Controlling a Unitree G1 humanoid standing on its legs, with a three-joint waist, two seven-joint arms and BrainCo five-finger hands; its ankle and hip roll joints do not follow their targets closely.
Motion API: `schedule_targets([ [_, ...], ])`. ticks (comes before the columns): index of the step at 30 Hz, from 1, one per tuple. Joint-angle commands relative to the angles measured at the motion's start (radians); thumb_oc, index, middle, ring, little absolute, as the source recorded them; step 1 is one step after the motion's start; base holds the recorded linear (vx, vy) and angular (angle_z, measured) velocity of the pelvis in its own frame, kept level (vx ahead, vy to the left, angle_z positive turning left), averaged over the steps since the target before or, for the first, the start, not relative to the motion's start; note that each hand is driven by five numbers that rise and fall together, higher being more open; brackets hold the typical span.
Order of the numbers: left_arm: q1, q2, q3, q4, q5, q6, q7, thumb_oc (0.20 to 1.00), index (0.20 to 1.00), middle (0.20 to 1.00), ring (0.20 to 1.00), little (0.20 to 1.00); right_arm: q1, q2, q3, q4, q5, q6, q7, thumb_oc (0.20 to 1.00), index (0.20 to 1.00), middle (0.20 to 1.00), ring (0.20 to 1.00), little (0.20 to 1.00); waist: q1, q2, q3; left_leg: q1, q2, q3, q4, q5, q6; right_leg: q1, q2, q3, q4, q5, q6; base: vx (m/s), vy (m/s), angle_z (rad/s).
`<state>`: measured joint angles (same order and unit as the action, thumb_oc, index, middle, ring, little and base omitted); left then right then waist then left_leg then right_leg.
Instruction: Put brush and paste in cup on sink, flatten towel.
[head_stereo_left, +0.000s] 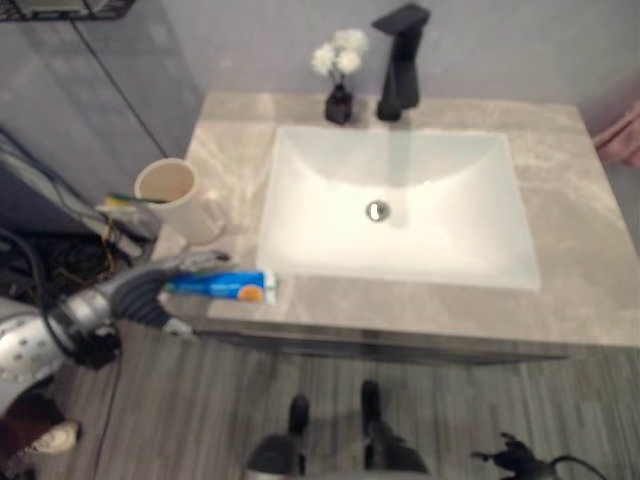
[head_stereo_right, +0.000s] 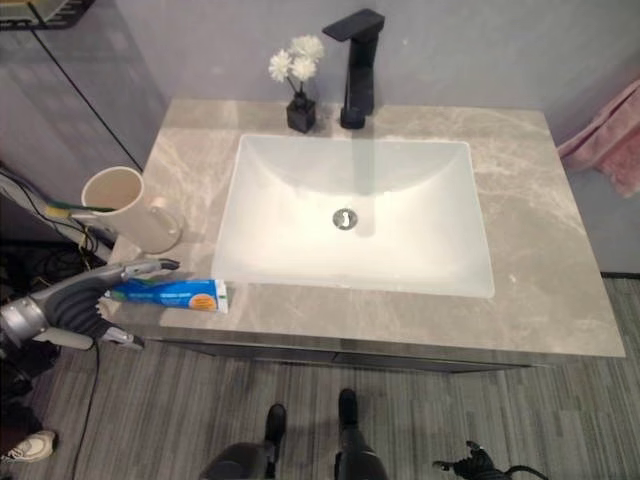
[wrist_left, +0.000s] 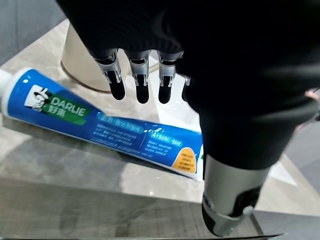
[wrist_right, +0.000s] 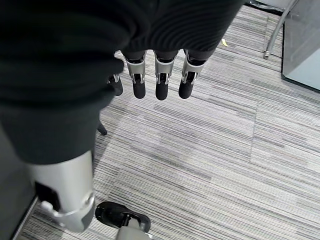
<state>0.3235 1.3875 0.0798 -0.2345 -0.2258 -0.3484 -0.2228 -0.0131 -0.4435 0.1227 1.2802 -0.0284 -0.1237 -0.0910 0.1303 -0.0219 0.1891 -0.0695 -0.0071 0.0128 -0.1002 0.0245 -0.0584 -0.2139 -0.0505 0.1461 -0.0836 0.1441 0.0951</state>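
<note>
Toothpaste tube (head_stereo_left: 222, 286) lies flat at the bench's (head_stereo_left: 590, 240) front left edge, cap end toward the left hand (head_stereo_right: 140, 269). Left hand hovers over that end, fingers (wrist_left: 142, 86) extended and relaxed, holding nothing; contact with the tube cannot be confirmed. Right hand (wrist_right: 159, 80) hangs over grey carpet floor (wrist_right: 225, 150), fingers straight, empty. Just behind the tube stands the cream cup (head_stereo_left: 178, 199). Farther: white sink basin (head_stereo_left: 400, 205), then black faucet (head_stereo_left: 400, 62) and small flower vase (head_stereo_left: 339, 75). Pink towel (head_stereo_right: 607, 135) hangs at far right.

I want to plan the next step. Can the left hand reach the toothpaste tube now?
Probably yes: the left hand hangs open right over the toothpaste tube, which lies flat and uncovered at the counter edge.
</note>
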Motion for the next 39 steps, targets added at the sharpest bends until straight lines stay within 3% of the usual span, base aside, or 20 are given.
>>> schedule_targets([
  [1,-0.034,0.041,0.031,0.049,0.031,-0.034,0.023,1.0,1.0,1.0,1.0,1.0,-0.012,-0.03,0.052,-0.009,0.025,-0.01,-0.017,1.0,1.0,1.0,1.0,1.0,-0.019,-0.036,-0.019,0.009,-0.02,-0.012,0.013,-0.036,0.032,-0.065,-0.115,0.032,0.014,0.082,0.136,0.0,0.0,0.0],
  [18,-0.018,0.068,0.07,0.126,0.222,-0.043,0.095,1.0,1.0,1.0,1.0,1.0,-0.004,-0.02,0.061,-0.033,0.031,-0.019,-0.003,1.0,1.0,1.0,1.0,1.0,-0.021,-0.082,-0.005,0.009,-0.022,0.01,0.013,-0.035,0.039,-0.08,-0.107,0.045,0.012,0.096,0.137,0.0,0.0,0.0],
  [25,0.055,0.053,0.101,0.147,0.38,-0.047,0.122,1.0,1.0,1.0,1.0,1.0,-0.003,-0.018,0.091,-0.069,-0.008,-0.029,-0.004,1.0,1.0,1.0,1.0,1.0,-0.016,-0.106,0.009,0.005,-0.014,0.016,0.013,-0.034,0.042,-0.089,-0.093,0.051,0.01,0.102,0.134,-0.01,-0.005,-0.1],
  [39,-0.017,0.004,-0.023,0.162,0.506,-0.041,0.12,1.0,1.0,1.0,1.0,1.0,-0.009,-0.021,0.083,-0.077,0.002,-0.034,-0.019,1.0,1.0,1.0,1.0,1.0,-0.015,-0.141,0.018,0.005,0.002,0.021,0.013,-0.039,0.04,-0.09,-0.077,0.052,0.008,0.095,0.127,0.0,-0.001,-0.01],
])
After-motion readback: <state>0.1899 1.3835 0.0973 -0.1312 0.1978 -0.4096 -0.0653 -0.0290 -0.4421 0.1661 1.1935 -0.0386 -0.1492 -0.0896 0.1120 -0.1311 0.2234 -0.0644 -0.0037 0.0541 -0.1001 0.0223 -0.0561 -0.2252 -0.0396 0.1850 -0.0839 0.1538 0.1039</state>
